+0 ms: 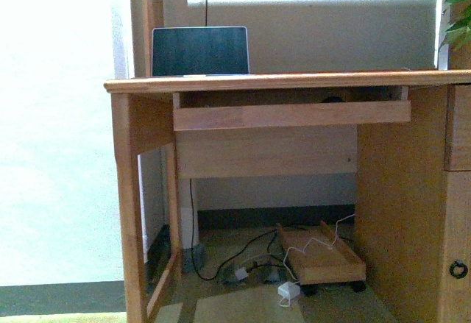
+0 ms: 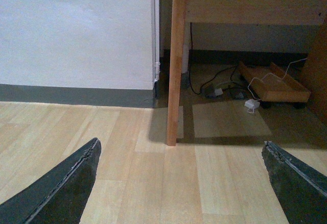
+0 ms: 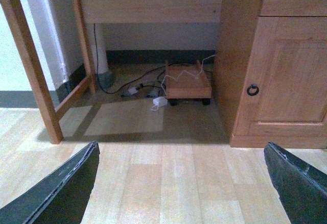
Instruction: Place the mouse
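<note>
Dark fingers frame both wrist views, and the left gripper [image 2: 180, 143] has its jaws spread wide over pale wooden floor [image 2: 148, 183] with nothing between them. Same story on the other side: the right gripper [image 3: 181, 145] is fully apart and carrying nothing, hanging low in front of a cabinet door [image 3: 291, 71] with a ring handle [image 3: 252, 90]. Up ahead in the front view stands the desk [image 1: 294, 82], with a laptop [image 1: 199, 51] open at the back left of its top. Below the top, the keyboard tray [image 1: 291, 115] is slid out, and just above its front board, towards the right, a small dark domed sliver peeks out. That looks like the mouse [image 1: 333, 99], lying in the tray, mostly hidden and well apart from both grippers. Under the desk a low wooden trolley [image 1: 324, 260] sits on the floor among loose cables [image 1: 243, 253], with a white adapter [image 1: 288, 290] just in front of it.
</note>
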Action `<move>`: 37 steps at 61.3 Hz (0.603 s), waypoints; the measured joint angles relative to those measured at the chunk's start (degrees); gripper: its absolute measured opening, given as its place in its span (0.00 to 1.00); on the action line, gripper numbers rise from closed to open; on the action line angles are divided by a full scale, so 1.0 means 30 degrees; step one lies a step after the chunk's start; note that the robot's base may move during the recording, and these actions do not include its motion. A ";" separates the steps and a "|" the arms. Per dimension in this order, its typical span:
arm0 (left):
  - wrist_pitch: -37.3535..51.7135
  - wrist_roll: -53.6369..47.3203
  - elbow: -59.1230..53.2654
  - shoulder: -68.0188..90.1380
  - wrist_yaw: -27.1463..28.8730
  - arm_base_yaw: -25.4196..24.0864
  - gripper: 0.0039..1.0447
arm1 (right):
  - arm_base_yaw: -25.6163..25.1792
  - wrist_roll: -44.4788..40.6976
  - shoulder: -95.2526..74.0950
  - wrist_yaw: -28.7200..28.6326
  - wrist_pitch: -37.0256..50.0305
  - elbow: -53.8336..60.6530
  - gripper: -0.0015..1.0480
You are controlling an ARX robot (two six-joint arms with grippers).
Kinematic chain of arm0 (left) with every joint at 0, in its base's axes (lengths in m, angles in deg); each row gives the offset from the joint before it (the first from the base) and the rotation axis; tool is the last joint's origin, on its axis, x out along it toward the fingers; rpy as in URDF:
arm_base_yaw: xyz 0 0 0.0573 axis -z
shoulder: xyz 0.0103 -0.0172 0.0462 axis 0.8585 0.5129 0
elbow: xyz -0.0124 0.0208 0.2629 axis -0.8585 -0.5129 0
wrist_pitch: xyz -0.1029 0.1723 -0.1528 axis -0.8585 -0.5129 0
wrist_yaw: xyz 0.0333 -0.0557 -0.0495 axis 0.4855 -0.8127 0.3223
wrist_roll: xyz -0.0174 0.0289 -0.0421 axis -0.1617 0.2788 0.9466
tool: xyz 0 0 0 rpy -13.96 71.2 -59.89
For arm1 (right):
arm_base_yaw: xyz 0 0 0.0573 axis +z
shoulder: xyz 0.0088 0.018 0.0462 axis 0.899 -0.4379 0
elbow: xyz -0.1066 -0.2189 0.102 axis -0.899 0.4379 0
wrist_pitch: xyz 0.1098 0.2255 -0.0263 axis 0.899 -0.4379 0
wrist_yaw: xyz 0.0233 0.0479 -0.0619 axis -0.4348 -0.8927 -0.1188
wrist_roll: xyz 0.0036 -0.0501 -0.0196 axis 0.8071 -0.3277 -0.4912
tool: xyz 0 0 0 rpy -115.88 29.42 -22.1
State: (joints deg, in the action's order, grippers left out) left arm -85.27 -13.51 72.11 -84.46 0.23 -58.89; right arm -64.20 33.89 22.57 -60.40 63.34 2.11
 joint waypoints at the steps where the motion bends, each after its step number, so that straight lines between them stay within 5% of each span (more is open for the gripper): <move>1: 0.0000 0.0007 0.0000 0.0000 0.0000 0.0000 0.93 | 0.0000 0.0000 0.0000 0.0000 0.0000 0.0000 0.93; 37: 0.0000 0.0000 0.0000 0.0000 0.0007 0.0000 0.93 | 0.0000 0.0000 0.0000 0.0000 0.0000 0.0000 0.93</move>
State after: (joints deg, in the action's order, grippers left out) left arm -85.27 -13.51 72.11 -84.46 0.25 -58.89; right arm -64.20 33.89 22.57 -60.40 63.34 2.11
